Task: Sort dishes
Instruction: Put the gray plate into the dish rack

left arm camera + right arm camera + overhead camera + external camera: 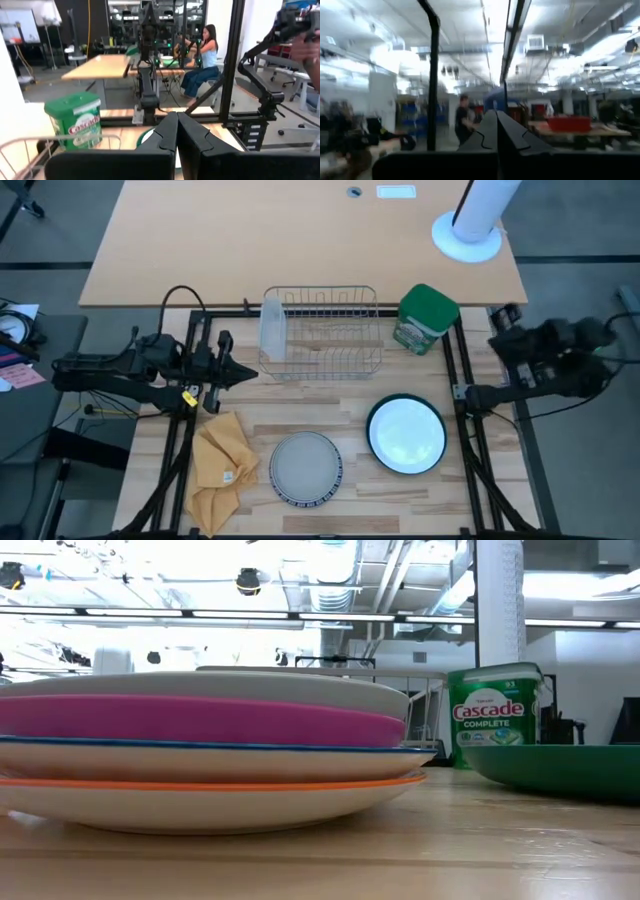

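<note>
A stack of small plates (306, 468) stands on the table near its front edge, its bottom plate on the wood. In the low view it reads from the top down as grey (200, 686), magenta (200, 721), blue-rimmed white (210, 761) and orange-rimmed (200, 798). The larger white plate with a dark green rim (406, 434) lies flat to the right of the stack. My left gripper (246, 372) is shut and empty at the table's left side, pointing level toward the right. My right gripper (496, 116) is shut and empty, raised at the table's right edge.
A wire dish rack (325, 332) stands at the back centre with a frosted container (271, 330) at its left end. A green canister (427, 318) sits to the right of the rack. A yellow cloth (222, 470) lies crumpled left of the stack. A person (202, 60) sits in the room beyond the table.
</note>
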### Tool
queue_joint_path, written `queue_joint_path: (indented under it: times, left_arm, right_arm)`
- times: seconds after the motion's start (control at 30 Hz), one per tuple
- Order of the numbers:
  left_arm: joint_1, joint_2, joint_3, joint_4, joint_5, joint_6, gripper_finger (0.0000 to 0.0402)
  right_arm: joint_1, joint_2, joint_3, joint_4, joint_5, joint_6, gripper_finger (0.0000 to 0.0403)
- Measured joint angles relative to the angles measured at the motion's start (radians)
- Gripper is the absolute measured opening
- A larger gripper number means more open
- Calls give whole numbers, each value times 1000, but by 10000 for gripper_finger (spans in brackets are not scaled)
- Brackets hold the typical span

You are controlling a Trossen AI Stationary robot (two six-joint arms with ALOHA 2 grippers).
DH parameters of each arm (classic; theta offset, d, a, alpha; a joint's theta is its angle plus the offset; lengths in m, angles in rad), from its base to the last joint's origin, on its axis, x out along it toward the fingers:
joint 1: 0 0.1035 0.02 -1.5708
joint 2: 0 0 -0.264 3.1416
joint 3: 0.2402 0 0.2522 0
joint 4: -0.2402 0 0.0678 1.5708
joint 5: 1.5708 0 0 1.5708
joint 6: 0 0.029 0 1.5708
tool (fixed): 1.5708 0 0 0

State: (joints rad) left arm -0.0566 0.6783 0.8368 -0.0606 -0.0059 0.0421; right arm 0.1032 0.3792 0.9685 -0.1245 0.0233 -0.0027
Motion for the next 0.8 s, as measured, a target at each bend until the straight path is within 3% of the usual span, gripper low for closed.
queue_joint_path:
  times: [0.17, 0.4, 0.8]
  left_arm:
    - [0, 0, 0, 39, 0, 2, 0]
    - [0, 7, 0, 25, 0, -5, 0]
    - [0, 98, 0, 20, 0, -36, 0]
  right_arm:
    - [4, 200, 178, -216, -7, -11, 0]
    - [50, 380, 196, -508, -21, 1, 0]
    - [145, 605, 116, -528, 3, 100, 0]
